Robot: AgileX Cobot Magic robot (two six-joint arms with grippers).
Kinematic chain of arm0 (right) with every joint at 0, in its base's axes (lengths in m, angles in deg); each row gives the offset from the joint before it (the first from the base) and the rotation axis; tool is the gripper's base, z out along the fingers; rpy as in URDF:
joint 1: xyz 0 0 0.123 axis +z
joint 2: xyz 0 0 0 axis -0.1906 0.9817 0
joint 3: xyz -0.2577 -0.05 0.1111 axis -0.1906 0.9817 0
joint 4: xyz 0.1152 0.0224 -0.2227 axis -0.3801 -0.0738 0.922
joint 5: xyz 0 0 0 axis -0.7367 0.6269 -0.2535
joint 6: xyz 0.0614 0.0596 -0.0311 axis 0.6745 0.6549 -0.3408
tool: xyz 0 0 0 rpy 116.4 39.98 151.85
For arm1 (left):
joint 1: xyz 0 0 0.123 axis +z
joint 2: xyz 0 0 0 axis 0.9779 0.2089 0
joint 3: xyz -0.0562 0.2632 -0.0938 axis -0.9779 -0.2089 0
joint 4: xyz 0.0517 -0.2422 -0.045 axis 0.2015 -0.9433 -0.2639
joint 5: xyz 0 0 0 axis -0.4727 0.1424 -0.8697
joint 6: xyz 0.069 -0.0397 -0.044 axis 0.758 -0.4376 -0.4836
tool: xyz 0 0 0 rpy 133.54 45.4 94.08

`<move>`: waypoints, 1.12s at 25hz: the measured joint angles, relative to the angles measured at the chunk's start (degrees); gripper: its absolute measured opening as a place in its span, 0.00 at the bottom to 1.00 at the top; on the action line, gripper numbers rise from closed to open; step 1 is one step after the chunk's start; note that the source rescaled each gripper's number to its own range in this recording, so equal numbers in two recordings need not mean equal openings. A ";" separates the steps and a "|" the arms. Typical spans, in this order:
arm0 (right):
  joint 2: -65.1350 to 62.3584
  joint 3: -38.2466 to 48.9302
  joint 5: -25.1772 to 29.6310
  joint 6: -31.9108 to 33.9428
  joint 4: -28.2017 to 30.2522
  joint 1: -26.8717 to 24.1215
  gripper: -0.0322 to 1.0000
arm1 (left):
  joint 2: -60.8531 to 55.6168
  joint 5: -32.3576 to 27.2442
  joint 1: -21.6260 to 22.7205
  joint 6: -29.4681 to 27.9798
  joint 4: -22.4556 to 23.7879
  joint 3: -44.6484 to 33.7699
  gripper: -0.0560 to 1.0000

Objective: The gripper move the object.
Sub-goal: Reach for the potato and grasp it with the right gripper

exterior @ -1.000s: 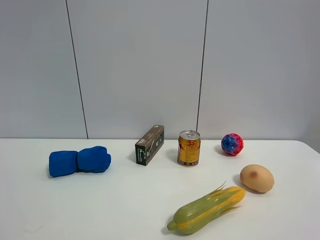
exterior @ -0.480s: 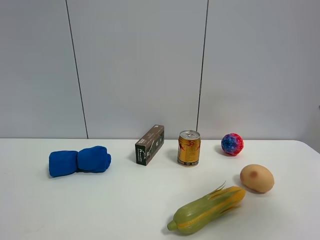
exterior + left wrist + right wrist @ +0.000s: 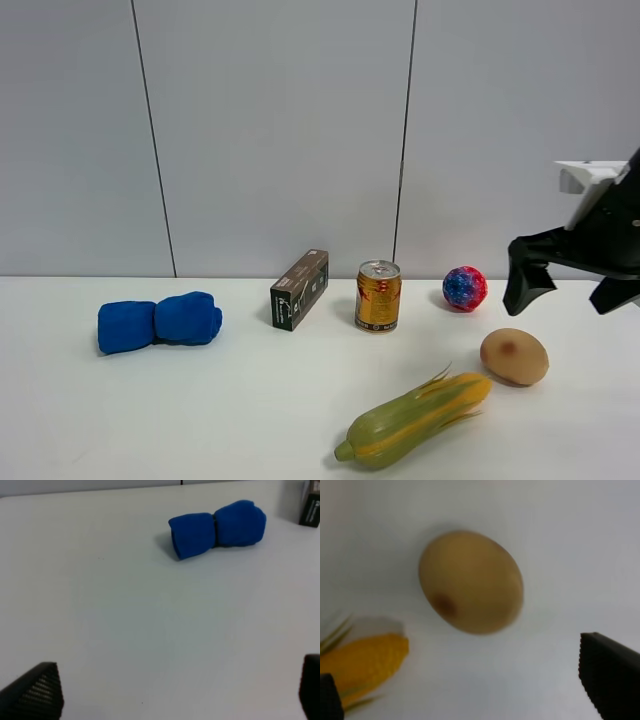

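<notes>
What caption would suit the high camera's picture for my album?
Open gripper hovers above a tan potato on a white table, corn cob lying beside it.

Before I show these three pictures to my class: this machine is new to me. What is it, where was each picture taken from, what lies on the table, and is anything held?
It is a robot with two arms, each ending in a two-fingered pincer. The wide picture comes from a camera mounted high, the other two from cameras on the wrists. On the white table lie a blue cloth, a dark box, a gold can, a speckled ball, a corn cob and a potato. The right pincer hangs open above the potato; the left pincer is open too. Nothing is held.
</notes>
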 joint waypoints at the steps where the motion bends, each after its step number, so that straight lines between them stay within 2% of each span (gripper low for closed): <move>1: 1.62 -1.10 -0.08 0.00 0.23 0.23 1.00 | 0.00 0.00 0.00 0.00 0.00 0.00 1.00; 6: 8.34 -5.38 0.09 2.89 3.47 0.75 1.00 | 0.00 0.00 0.00 0.00 0.00 0.00 1.00; 12: 12.26 -5.82 -0.18 3.68 4.90 0.81 1.00 | 0.00 0.00 0.00 0.00 0.00 0.00 1.00; 24: 18.37 -5.82 -5.22 4.94 7.39 0.81 1.00 | 0.00 0.00 0.00 0.00 0.00 0.00 1.00; 26: 19.14 -5.82 -5.32 4.95 7.64 0.81 0.96 | 0.00 0.00 0.00 0.00 0.00 0.00 1.00; 28: 19.40 -5.82 -5.45 4.95 7.75 0.81 0.87 | 0.00 0.00 0.00 0.00 0.00 0.00 1.00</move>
